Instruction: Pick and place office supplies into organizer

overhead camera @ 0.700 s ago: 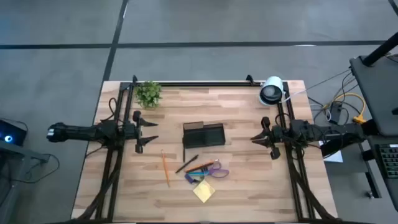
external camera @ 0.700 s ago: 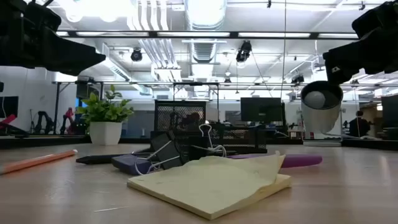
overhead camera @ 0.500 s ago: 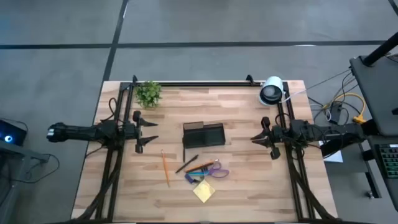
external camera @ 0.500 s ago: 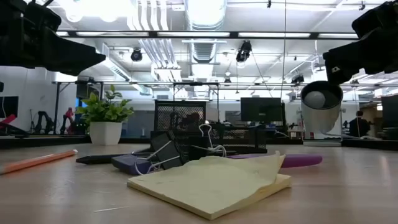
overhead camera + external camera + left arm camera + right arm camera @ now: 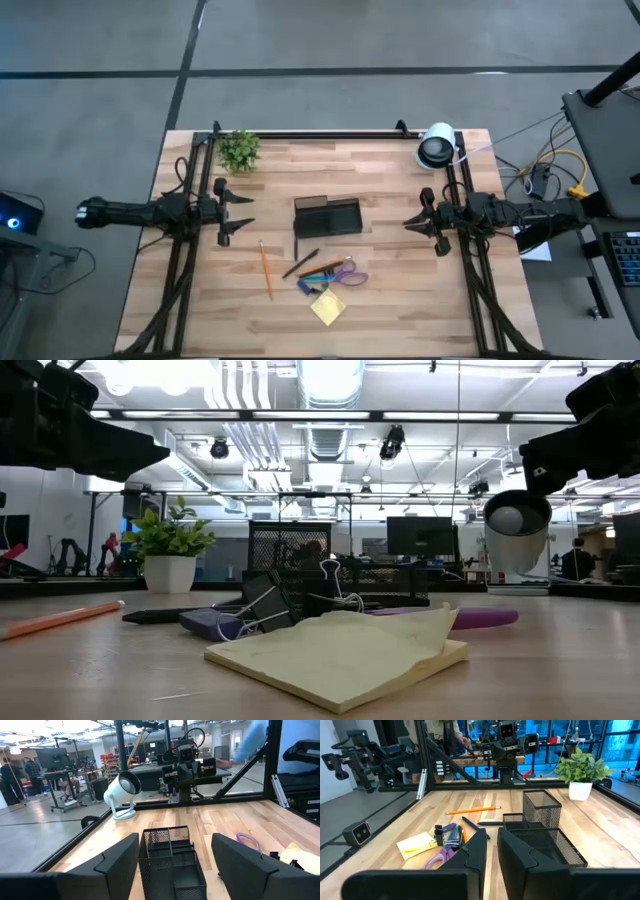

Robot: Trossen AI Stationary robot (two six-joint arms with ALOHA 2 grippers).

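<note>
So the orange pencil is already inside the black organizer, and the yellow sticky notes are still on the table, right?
Not quite. The orange pencil is not in the black organizer; it lies on the table, apart from the organizer, on the side towards the left arm. The high view shows this. The yellow sticky notes are indeed still on the table.

Left of the organizer [image 5: 327, 216], open tabletop [image 5: 400, 290] except for the orange pencil [image 5: 266, 270]. In front of it, crowded by pen [image 5: 300, 264], markers [image 5: 322, 273], scissors [image 5: 345, 272], sticky-note pad [image 5: 328, 307]. Right of it, bare wood.
</note>
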